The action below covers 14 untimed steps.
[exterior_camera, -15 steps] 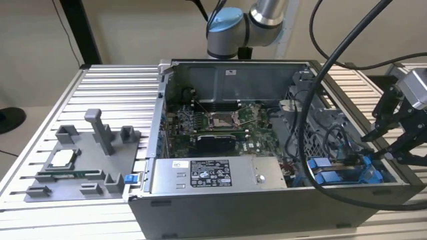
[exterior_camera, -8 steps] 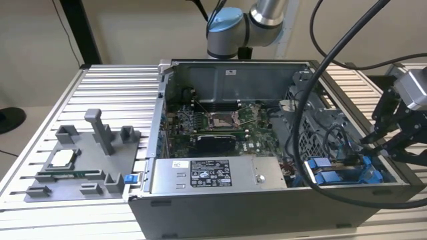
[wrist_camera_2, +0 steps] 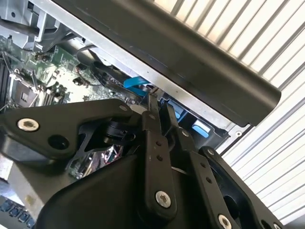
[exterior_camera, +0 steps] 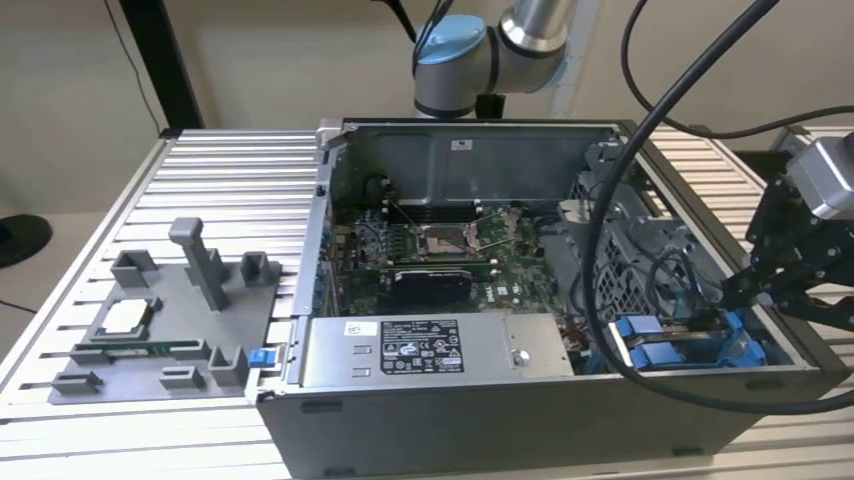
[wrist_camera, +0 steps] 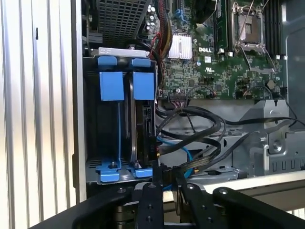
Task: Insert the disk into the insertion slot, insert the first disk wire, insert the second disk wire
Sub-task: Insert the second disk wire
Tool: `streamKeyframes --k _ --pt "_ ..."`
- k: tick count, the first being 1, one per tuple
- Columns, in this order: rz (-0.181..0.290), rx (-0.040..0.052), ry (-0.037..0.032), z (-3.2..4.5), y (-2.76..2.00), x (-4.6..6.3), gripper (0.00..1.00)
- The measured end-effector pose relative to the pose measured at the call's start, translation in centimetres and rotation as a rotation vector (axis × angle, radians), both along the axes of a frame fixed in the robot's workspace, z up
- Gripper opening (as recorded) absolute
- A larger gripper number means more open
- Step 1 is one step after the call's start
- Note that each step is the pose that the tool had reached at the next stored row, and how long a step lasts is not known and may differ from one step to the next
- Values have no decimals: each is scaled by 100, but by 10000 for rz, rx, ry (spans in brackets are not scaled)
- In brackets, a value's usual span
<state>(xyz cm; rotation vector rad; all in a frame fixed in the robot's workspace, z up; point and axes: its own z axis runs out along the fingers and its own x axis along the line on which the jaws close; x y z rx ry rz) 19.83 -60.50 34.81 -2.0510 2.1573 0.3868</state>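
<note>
Right now the gripper (wrist_camera: 164, 172) hangs over the corner of the open computer case (exterior_camera: 534, 420) at the exterior view's lower right, just above the insertion slot (wrist_camera: 97, 133). Its 2 black fingers (wrist_camera: 151, 195) are drawn nearly together, with a narrow gap between the tips. I cannot tell whether anything thin is pinched between them.

The disk (wrist_camera: 144, 121) sits inside the slot. In the first wrist view it shows edge-on as a dark slab with a blue carrier tab (wrist_camera: 144, 86) at its far end. A 2nd blue tab (wrist_camera: 112, 86) lies just beside that one, in the same bay. A blue cable (wrist_camera: 178, 149) curves close to the disk's near end and to the fingertips, but I cannot tell whether it is plugged in. In the second wrist view the same blue cable loops just beyond the tips. A bundle of black cables (wrist_camera: 200, 119) arcs across the case between the bay and the motherboard (wrist_camera: 214, 71).

In the exterior view a grey power-supply box (exterior_camera: 427, 350) with a white label lies along the case's near edge, to the exterior view's left of the slot. The case stands on a slotted aluminium table (exterior_camera: 227, 170). A grey fixture tray (exterior_camera: 147, 340) rests on that table at the exterior view's left, well apart from the gripper.
</note>
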Motion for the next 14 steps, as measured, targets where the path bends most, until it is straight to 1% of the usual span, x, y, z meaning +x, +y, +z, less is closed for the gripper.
streamKeyframes --k 7,14 --pt "-19 1 0 0 0 0 0" --pt "-19 1 34 -1 0 0 0"
